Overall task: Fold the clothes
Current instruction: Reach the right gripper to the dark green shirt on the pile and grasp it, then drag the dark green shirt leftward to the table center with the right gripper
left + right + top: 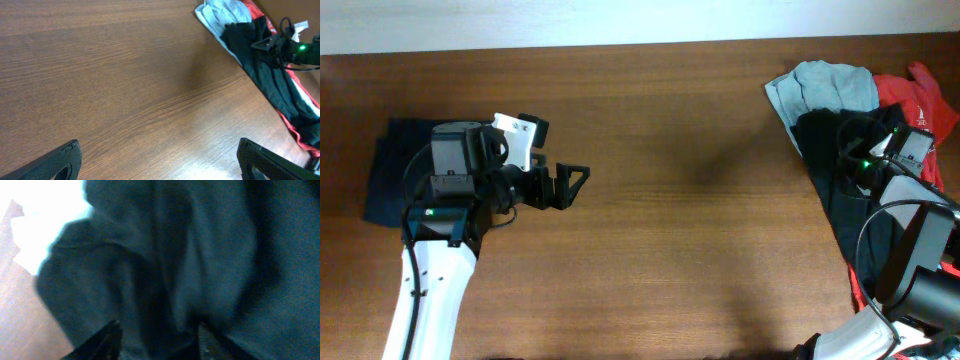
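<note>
Overhead, the bench (700, 200) is carrying four clothes: a black one (825, 185), a pale blue one (830, 88) and a red one (920, 100) are lying heaped at right, a navy one (382, 180) at left. Picking seems in hand: the right tool (157, 342) is sitting on the black one, grip I cannot tell; next it is needing a firm pinch. The left tool (565, 187) is hovering open.
</note>
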`<state>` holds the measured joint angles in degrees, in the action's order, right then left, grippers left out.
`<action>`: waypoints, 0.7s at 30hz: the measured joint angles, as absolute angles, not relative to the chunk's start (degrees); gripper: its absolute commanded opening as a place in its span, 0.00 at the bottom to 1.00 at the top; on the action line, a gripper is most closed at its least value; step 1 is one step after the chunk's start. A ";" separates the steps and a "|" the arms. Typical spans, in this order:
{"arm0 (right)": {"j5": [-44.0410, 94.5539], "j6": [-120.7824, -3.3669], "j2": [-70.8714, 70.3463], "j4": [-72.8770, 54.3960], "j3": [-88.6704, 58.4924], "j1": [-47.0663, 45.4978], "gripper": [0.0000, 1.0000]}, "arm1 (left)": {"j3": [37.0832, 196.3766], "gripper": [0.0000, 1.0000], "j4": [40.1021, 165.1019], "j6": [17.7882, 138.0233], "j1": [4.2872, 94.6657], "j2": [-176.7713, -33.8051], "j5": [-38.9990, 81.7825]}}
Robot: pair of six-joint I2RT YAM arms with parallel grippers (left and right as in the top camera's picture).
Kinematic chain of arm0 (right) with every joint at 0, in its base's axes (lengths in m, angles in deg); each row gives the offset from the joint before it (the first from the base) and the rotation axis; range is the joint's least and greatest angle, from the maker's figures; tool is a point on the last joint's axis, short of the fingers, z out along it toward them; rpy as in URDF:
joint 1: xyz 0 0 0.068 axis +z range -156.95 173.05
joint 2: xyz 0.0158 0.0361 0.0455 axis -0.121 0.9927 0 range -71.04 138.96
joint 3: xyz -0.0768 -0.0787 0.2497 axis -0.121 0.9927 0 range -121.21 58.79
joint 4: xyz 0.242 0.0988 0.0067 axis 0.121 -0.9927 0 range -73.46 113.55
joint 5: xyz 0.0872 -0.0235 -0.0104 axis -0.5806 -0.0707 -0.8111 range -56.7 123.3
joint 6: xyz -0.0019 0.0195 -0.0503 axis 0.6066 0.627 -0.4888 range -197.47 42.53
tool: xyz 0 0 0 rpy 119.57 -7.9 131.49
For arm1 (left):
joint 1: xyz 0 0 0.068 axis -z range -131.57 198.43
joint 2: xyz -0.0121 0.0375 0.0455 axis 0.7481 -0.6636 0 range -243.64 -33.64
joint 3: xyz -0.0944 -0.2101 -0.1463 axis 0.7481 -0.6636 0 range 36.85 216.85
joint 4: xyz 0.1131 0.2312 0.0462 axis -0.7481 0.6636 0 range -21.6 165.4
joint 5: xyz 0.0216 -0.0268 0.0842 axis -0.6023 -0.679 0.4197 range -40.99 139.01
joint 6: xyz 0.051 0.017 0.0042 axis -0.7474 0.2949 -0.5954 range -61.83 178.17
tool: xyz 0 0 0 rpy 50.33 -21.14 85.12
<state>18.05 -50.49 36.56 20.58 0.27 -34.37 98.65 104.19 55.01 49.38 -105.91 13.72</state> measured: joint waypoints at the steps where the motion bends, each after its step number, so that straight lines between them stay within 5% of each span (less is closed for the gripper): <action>1: 18.75 -50.53 36.60 19.99 0.27 -34.37 0.06 | 98.65 0.99 104.19 55.01 49.64 -105.91 14.38; 12: 0.50 -50.27 30.33 19.08 0.00 -30.26 0.04 | 98.65 0.96 103.53 54.99 49.71 -105.91 20.67; 21: -6.40 -50.23 21.04 19.03 -1.88 -3.13 0.04 | 98.70 0.96 101.61 54.99 49.71 -105.91 25.79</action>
